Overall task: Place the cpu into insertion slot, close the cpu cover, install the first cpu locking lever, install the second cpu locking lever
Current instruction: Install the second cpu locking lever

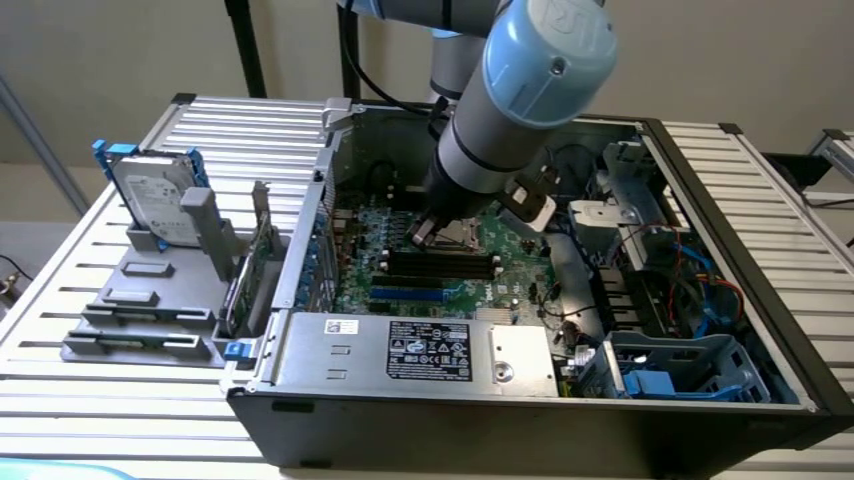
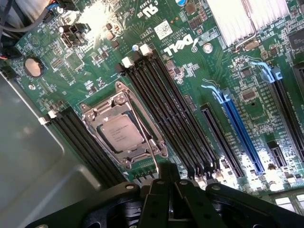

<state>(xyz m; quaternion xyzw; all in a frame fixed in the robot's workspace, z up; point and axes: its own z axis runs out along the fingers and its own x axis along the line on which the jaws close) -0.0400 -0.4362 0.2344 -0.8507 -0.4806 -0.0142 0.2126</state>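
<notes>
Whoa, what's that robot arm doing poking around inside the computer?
A robot arm is working inside an open computer case, over the green motherboard. The cpu already sits in its socket with the cpu cover lying closed around it. The gripper is shut and sits right at the end of a thin metal locking lever that runs along the socket, beside the black memory slots.

A ribbed metal bench (image 1: 747, 190) of silver slats carries everything. An open black computer case (image 1: 534, 420) lies on its side at the centre. At nine o'clock from it sits a grey fixture tray (image 1: 140, 320), holding an upright hard drive (image 1: 150, 205) in a blue bracket.
</notes>
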